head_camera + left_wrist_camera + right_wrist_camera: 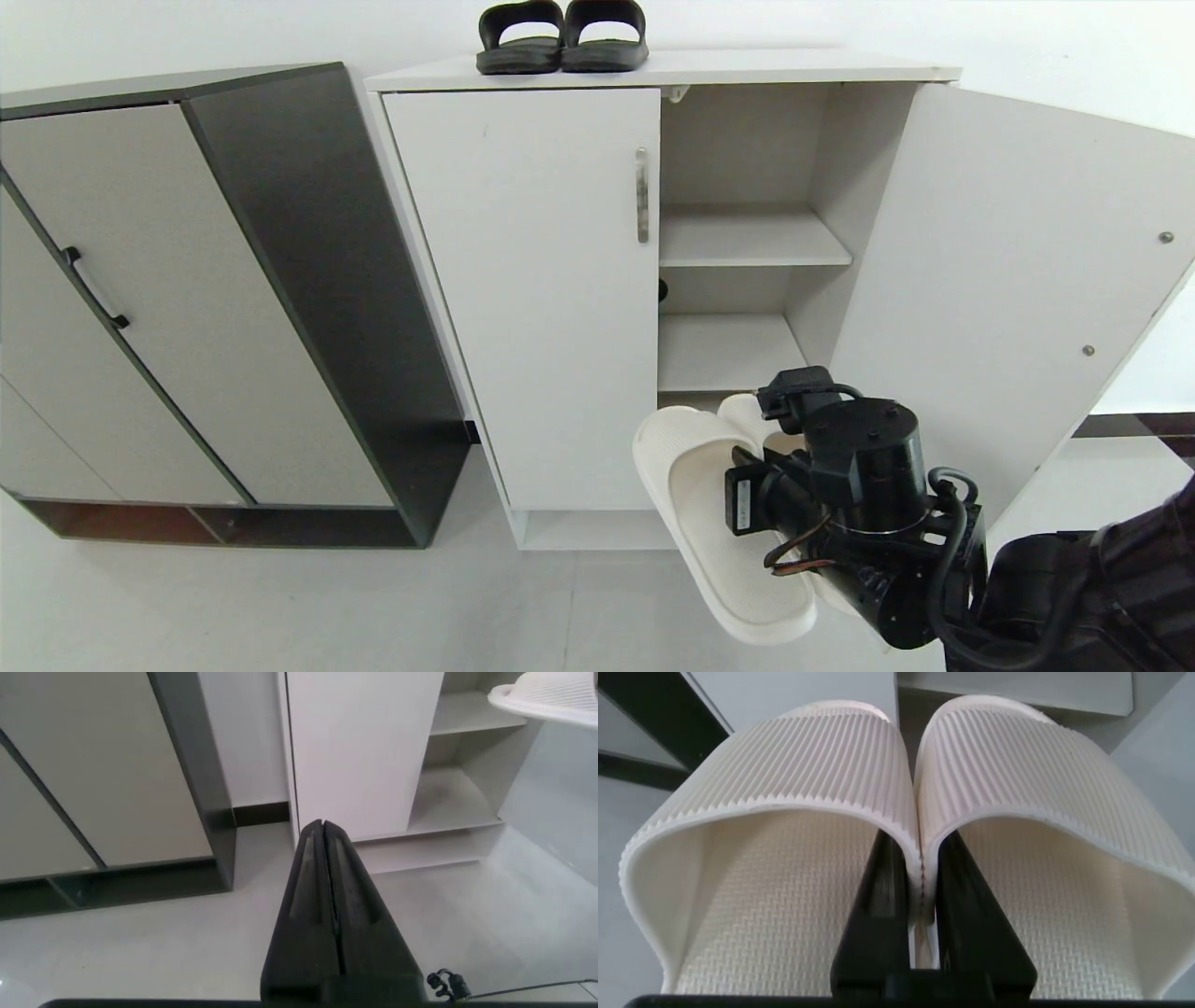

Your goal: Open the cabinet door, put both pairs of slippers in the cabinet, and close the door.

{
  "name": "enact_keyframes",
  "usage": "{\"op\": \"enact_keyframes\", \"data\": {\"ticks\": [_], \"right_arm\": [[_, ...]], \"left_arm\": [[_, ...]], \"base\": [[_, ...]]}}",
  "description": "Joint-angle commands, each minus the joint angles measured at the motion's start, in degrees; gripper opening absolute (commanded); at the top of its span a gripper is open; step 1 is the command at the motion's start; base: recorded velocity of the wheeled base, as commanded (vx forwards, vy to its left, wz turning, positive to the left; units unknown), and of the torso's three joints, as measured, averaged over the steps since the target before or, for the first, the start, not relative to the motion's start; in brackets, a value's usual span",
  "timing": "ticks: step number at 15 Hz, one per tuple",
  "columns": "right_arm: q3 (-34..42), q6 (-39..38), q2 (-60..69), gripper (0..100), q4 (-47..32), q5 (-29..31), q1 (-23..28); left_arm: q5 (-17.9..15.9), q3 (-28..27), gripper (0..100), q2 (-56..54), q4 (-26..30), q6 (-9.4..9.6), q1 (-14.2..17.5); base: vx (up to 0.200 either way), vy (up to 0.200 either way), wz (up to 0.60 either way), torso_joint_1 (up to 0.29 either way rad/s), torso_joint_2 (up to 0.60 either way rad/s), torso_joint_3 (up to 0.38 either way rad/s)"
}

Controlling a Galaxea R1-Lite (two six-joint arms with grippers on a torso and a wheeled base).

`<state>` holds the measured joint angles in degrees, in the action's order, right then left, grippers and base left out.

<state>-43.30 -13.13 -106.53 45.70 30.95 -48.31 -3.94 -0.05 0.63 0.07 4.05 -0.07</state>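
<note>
A pair of white ribbed slippers (700,485) hangs in front of the lower part of the white cabinet (523,280). My right gripper (921,873) is shut on the two inner strap edges of the white slippers (785,859), pinching them side by side. The cabinet's right door (1008,280) stands wide open, showing two bare shelves (738,238); its left door is closed. A pair of black slippers (562,37) rests on the cabinet top. My left gripper (324,835) is shut with nothing in it, well above the floor and facing the cabinet.
A grey cabinet with dark sides (187,299) stands to the left of the white one, doors closed. The open door takes up the space on the right. The pale floor (280,607) in front of both cabinets is bare.
</note>
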Motion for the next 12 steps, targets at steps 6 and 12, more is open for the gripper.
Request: {"op": "enact_keyframes", "data": {"ticks": [6,12], "right_arm": [[-2.8,0.2,-4.6,0,4.4,1.3,-0.3],[-4.2,0.2,-7.5,0,4.6,2.7,0.1]], "left_arm": [[0.1,0.0,0,-0.5,0.0,-0.18,0.0],[0.1,0.0,0,-0.5,0.0,-0.62,0.0]], "base": [[0.000,-0.067,0.00,0.002,0.00,0.001],[0.000,-0.133,0.00,0.003,0.00,0.000]]}}
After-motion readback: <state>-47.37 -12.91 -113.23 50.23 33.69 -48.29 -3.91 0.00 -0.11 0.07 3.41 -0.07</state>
